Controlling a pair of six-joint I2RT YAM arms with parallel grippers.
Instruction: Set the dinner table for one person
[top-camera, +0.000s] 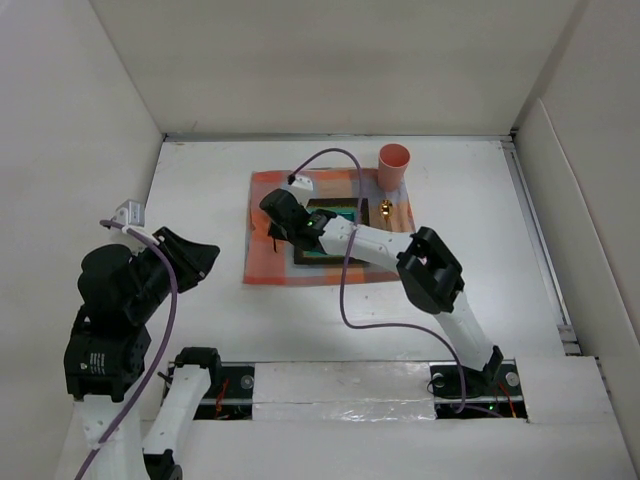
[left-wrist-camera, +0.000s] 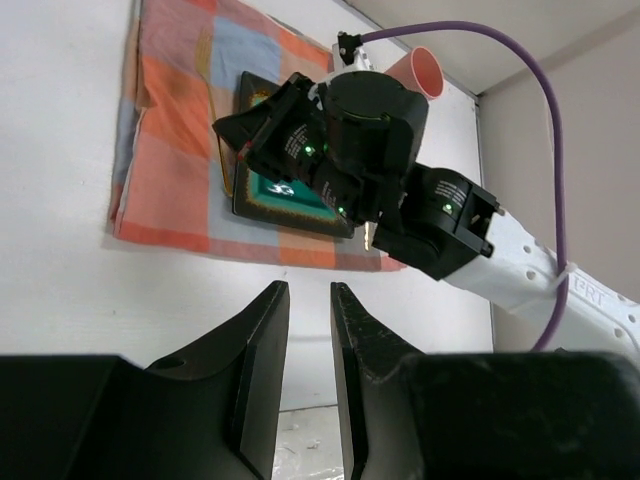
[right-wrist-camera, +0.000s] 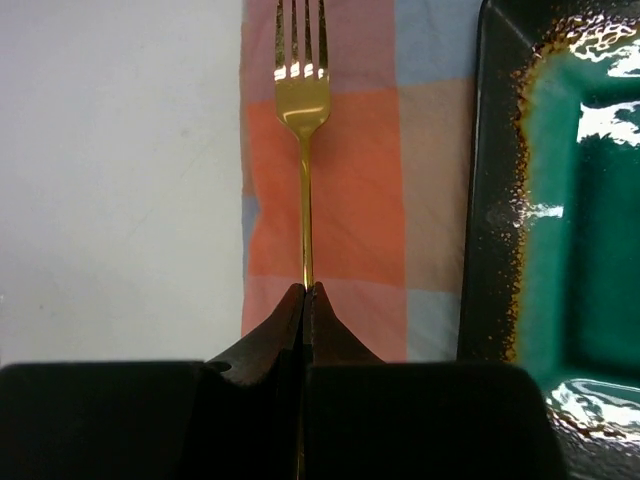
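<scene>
My top camera sits high behind both arm bases, looking down and forward over the whole white worktop (top-camera: 470, 220) to the back wall. The left wrist camera is held well above the worktop's left side and looks out past its own left claw (left-wrist-camera: 308, 290) at the checked mat (left-wrist-camera: 170, 190) and the right arm (left-wrist-camera: 370, 140). The right wrist camera hangs very close over the mat's left edge, sighting along the right claw (right-wrist-camera: 307, 290) and the fork (right-wrist-camera: 303, 100) beside the plate (right-wrist-camera: 560, 250). All three views share the mat and plate.
</scene>
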